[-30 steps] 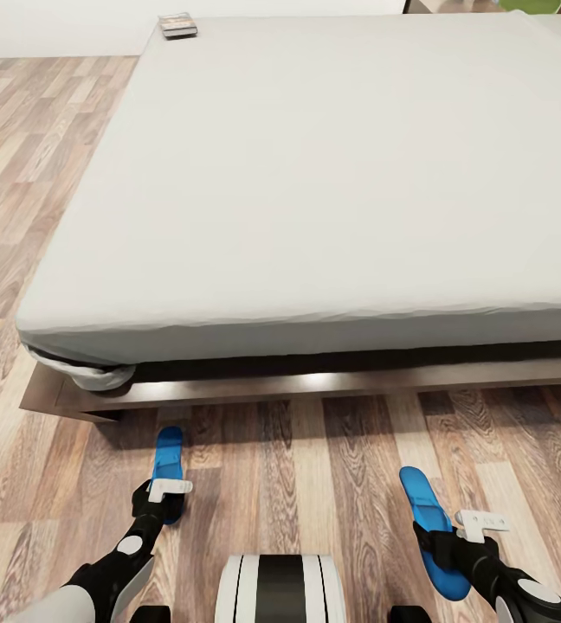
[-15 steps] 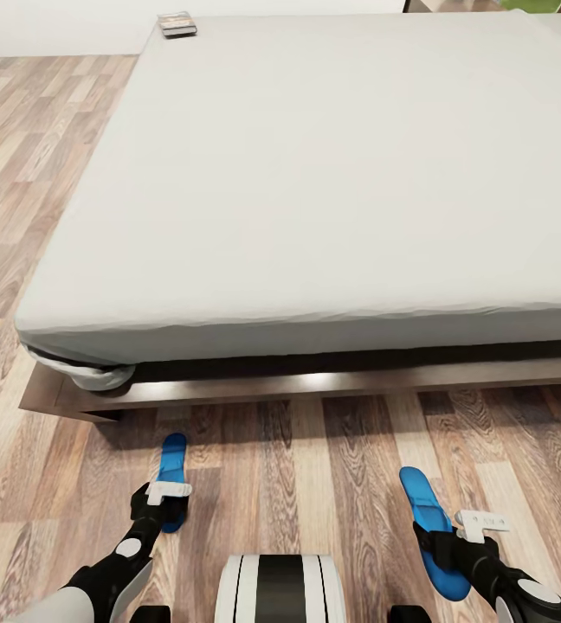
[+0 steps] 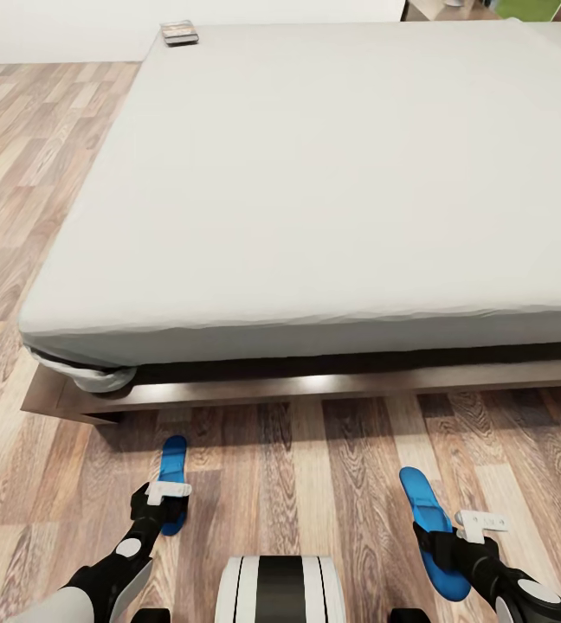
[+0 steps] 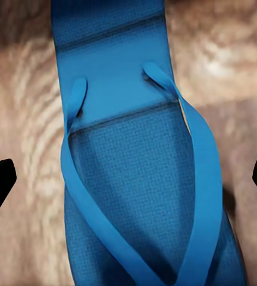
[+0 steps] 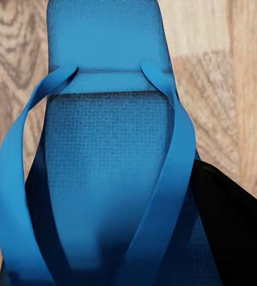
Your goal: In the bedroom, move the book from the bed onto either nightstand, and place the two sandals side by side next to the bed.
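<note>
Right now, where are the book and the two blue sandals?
book [image 3: 179,33], head view, its cover, at the bed's far corner.
left sandal [image 3: 172,459], head view, sole's front half.
right sandal [image 3: 419,493], head view, sole's front half.

Two sandals [image 3: 172,472] [image 3: 432,529], one book [image 3: 179,33], one bed [image 3: 332,190].

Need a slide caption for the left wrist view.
Left gripper open, its fingers either side of a blue sandal on the wood floor.

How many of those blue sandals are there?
2. One sandal lies on the floor by the left gripper; the other sandal is at the right gripper, both before the bed.
</note>
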Robot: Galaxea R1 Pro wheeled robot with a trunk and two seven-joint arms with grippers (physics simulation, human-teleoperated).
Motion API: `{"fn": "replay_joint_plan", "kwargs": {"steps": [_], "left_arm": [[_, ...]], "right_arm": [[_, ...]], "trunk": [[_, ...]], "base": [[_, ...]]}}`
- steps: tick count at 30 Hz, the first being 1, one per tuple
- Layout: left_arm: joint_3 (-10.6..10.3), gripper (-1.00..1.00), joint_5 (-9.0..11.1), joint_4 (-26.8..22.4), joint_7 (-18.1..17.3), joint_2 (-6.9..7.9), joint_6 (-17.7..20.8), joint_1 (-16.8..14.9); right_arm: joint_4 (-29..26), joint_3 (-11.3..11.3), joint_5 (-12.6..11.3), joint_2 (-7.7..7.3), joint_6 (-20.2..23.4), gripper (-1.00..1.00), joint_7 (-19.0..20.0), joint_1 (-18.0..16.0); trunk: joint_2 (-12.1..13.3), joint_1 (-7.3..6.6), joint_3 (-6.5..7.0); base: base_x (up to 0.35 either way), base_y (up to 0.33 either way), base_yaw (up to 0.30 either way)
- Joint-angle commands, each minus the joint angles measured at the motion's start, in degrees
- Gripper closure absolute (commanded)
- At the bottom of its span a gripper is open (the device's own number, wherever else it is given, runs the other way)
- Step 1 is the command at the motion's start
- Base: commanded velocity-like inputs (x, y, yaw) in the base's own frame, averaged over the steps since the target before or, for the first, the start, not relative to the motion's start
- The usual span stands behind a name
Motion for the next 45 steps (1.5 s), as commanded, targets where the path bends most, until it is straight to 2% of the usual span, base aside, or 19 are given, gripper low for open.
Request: {"fn": "replay_joint_plan", "kwargs": {"steps": [1, 3, 19, 25, 35, 45], "left_arm": [[-0.5, -1.0, 0.3, 0.0, 0.4, 0.04, -0.1, 0.0], [-0.5, -1.0, 0.3, 0.0, 0.4, 0.04, -0.1, 0.0], [-0.5, -1.0, 0.3, 0.1, 0.4, 0.11, -0.1, 0.0], [-0.5, -1.0, 0.3, 0.1, 0.4, 0.18, -0.1, 0.0], [-0.5, -1.0, 0.3, 0.1, 0.4, 0.14, -0.1, 0.0], [-0.5, -1.0, 0.3, 0.3, 0.4, 0.15, -0.1, 0.0]], "right_arm": [[-0.1, -0.1, 0.0, 0.0, 0.3, 1.0, 0.3, 0.0], [-0.1, -0.1, 0.0, 0.0, 0.3, 1.0, 0.3, 0.0], [0.0, 0.0, 0.0, 0.0, 0.4, 1.0, 0.3, 0.0], [0.1, 0.0, 0.0, 0.0, 0.4, 1.0, 0.3, 0.0], [0.5, 1.2, 0.2, 0.0, 0.3, 1.0, 0.1, 0.0], [0.6, 1.5, 0.2, 0.0, 0.1, 1.0, -0.1, 0.0]], "trunk": [[0.0, 0.0, -0.02], [0.0, 0.0, -0.02], [0.2, -0.42, 3.52], [0.2, -0.42, 3.52], [0.3, -0.68, 5.74], [0.5, -0.93, 7.95]], "base": [[0.0, 0.0, 0.0], [0.0, 0.0, 0.0], [0.0, 0.0, 0.0], [0.0, 0.0, 0.0], [0.0, 0.0, 0.0], [0.0, 0.0, 0.0]]}}
